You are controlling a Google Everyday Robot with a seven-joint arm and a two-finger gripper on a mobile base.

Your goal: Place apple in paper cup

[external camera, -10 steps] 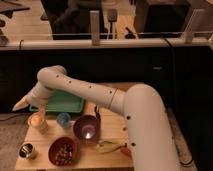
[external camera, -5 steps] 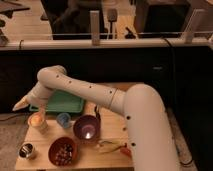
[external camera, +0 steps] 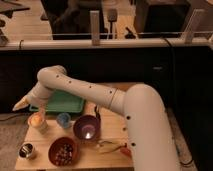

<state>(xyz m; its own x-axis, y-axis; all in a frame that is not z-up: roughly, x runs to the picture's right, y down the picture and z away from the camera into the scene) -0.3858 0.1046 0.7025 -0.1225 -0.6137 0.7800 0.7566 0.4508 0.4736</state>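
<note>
Jo: Nothing has budged since a moment back. Arm (external camera: 90,92) in the same bend, tool (external camera: 33,106) hanging just over the paper cup (external camera: 39,126) at the left of the worktop (external camera: 44,140).

Sam: And its grip?

Jo: Cannot tell whether it's open or closed, or has hold of anything.

Sam: Where's the apple (external camera: 36,118)?

Jo: An orange round right at the cup's mouth. Looks seated in it, or on the rim. I'd call the release step done.

Sam: So next?

Jo: By my reckoning, lift straight up, no sideways nudge. That cup looks light, and the blue cup (external camera: 63,119) stands just beside it.

Sam: Further out?

Jo: Green tray (external camera: 57,102) behind, purple bowl (external camera: 86,127) right of the blue cup, brown bowl (external camera: 63,151) of small bits in front, metal cup (external camera: 27,150) at the near left corner, a long yellowish item (external camera: 107,146) by the arm's base.

Sam: And the room?

Jo: Dark partition (external camera: 150,65) behind the wooden worktop, pale posts (external camera: 95,27) above it, chairs (external camera: 70,17) beyond on a wooden floor (external camera: 30,22).
</note>
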